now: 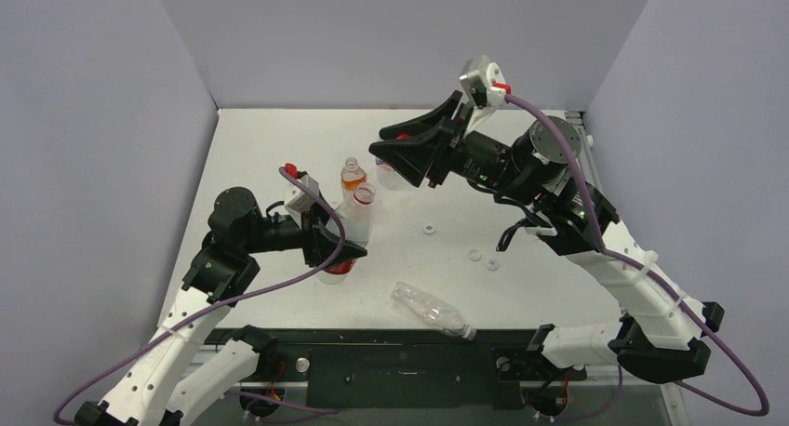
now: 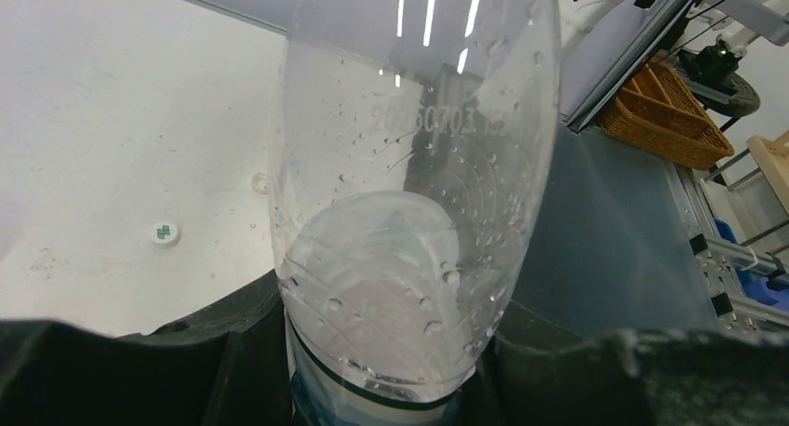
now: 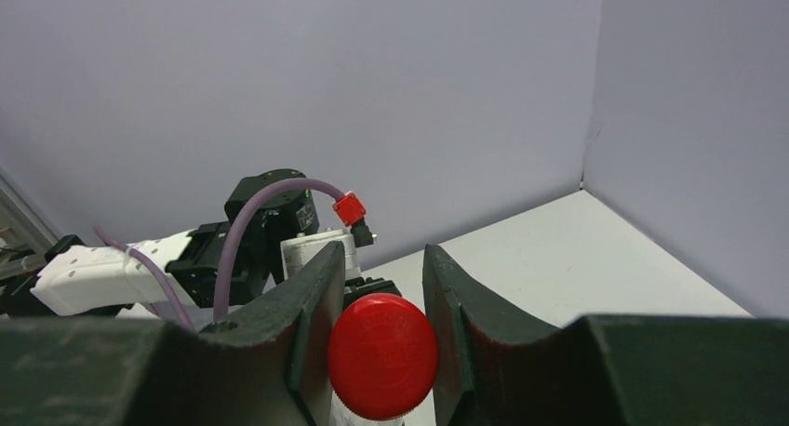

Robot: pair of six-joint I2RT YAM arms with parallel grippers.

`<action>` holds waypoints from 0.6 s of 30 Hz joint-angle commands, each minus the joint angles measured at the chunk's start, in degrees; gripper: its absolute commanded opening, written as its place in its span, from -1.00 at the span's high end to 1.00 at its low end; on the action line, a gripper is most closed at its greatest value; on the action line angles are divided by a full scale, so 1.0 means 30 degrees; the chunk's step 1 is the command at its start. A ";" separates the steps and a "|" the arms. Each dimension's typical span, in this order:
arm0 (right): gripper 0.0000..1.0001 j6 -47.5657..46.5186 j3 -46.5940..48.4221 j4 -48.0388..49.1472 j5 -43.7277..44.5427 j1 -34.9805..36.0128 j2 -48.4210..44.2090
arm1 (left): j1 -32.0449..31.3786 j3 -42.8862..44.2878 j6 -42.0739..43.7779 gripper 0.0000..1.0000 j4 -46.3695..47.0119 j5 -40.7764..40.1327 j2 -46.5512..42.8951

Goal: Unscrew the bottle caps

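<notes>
Right end effector clamped on the red cap, round, glossy, bright, at bottom centre of its wrist frame. Left end effector closed around a clear, droplet-speckled bottle, centre-left of the top frame. Three small whitish caps loose on the worktop, middle of the top frame, well apart from both end effectors.

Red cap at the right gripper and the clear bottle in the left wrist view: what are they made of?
Red cap: likely opaque moulded plastic with a satin finish; the colour is uniform and the sheen soft, with no hard glare. Clear bottle: likely thin transparent plastic, glossy; the table shows through it, bright light streaks reflect on its wall, and droplets cling to it.
</notes>
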 commanded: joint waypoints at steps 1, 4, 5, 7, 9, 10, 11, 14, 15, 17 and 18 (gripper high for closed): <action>0.90 0.0109 -0.0570 -0.0310 0.2388 -0.0963 -0.0362 | 0.0068 -0.0155 0.1099 0.69 0.0280 -0.0681 -0.0509; 0.94 0.0215 -0.2077 -0.2598 0.6610 -0.1758 -0.0531 | 0.0095 -0.0621 0.2436 0.69 -0.0009 -0.2859 -0.1177; 0.95 0.0503 -0.3377 -0.2917 0.7456 -0.2162 -0.0762 | 0.0096 -0.0990 0.2805 0.69 0.0241 -0.3517 -0.1338; 0.91 0.1109 -0.6087 -0.3448 0.9561 -0.2709 -0.1211 | 0.0097 -0.1575 0.3001 0.67 0.0802 -0.4393 -0.1858; 0.91 0.2445 -0.9128 -0.3269 1.0473 -0.3484 -0.1722 | 0.0097 -0.2040 0.3256 0.67 0.1124 -0.4726 -0.2057; 0.91 0.2865 -1.0151 -0.2680 1.0580 -0.3696 -0.1886 | 0.0097 -0.2275 0.3318 0.67 0.1223 -0.4758 -0.2071; 0.90 0.3604 -1.2119 -0.2357 1.0759 -0.3928 -0.2177 | 0.0097 -0.2344 0.3313 0.67 0.1355 -0.4753 -0.2038; 0.89 0.4804 -1.5791 -0.0602 1.1489 -0.4048 -0.2405 | 0.0097 -0.2360 0.3090 0.67 0.1598 -0.4556 -0.1890; 0.88 0.4938 -1.6339 0.0118 1.1536 -0.4051 -0.2345 | 0.0097 -0.2327 0.3082 0.67 0.1635 -0.4505 -0.1810; 0.85 0.5230 -1.7745 0.1066 1.1755 -0.3934 -0.1962 | 0.0097 -0.2277 0.3075 0.67 0.1690 -0.4509 -0.1780; 0.85 0.5433 -1.8390 0.1317 1.1771 -0.3915 -0.1559 | 0.0097 -0.2283 0.3075 0.67 0.1692 -0.4518 -0.1772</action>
